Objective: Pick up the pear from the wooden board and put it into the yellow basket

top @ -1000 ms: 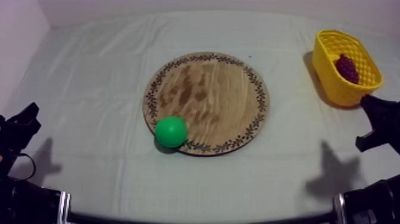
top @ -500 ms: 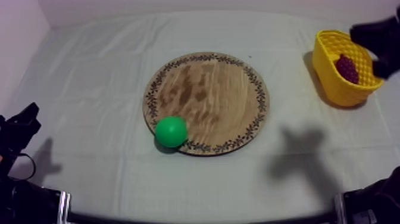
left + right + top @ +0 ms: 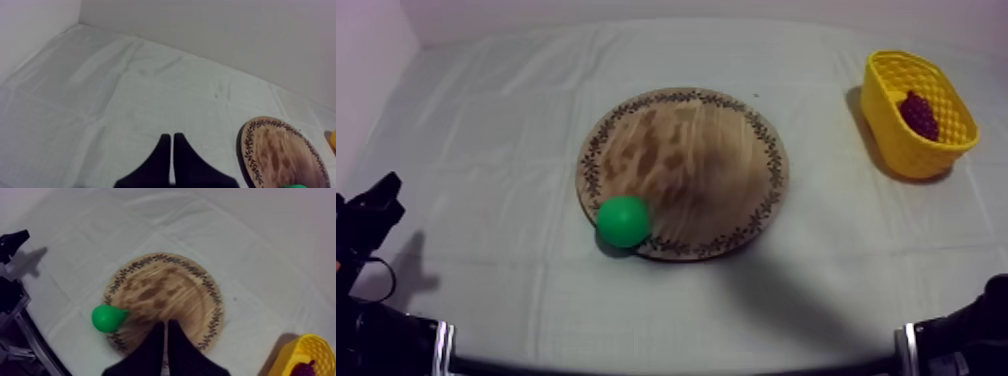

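Observation:
A green pear (image 3: 624,221) lies on the near left rim of the round wooden board (image 3: 696,150), partly over its edge. The yellow basket (image 3: 884,118) stands at the far right with a bunch of grapes (image 3: 919,113) inside. My right gripper (image 3: 165,322) hangs high over the board (image 3: 165,288), shut on nothing, with the pear (image 3: 106,318) off to one side and the basket (image 3: 306,350) beyond the board's other side. My left gripper (image 3: 172,135) is shut as a narrow wedge above bare cloth, beside the board (image 3: 280,155). It rests low at the left edge (image 3: 376,203).
A soft shadow falls across the board's near right part and the cloth in front of it. Black arm parts (image 3: 966,335) sit at the lower right and lower left edges. Grey-white cloth surrounds the board on all sides.
The right arm rose from the lower right and moved left over the board. Its shadow slid left across the cloth onto the board. Pear, basket and left arm stayed put.

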You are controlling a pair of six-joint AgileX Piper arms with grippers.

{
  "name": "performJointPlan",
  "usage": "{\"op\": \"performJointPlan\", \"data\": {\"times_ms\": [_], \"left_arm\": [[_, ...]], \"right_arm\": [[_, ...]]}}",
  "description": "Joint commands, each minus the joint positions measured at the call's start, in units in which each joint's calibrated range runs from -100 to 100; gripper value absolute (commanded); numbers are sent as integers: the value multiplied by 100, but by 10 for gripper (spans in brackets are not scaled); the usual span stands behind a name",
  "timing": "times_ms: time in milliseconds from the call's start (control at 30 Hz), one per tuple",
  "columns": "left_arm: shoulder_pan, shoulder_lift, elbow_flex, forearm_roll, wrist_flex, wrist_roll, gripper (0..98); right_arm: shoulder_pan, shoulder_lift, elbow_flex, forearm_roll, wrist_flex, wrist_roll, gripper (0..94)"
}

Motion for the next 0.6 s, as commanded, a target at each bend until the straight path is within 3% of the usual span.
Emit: {"op": "performJointPlan", "data": {"times_ms": [0,167,567], "left_arm": [[2,0,0,2,-1,-1,1],[2,0,0,2,-1,-1,1],[2,0,0,2,-1,-1,1]], "right_arm": [[-267,778,-960,108,657,-425,2],[-562,1517,-1688,192,1086,-932,2],[-973,2663,-1807,52,1208,-1994,2]]}}
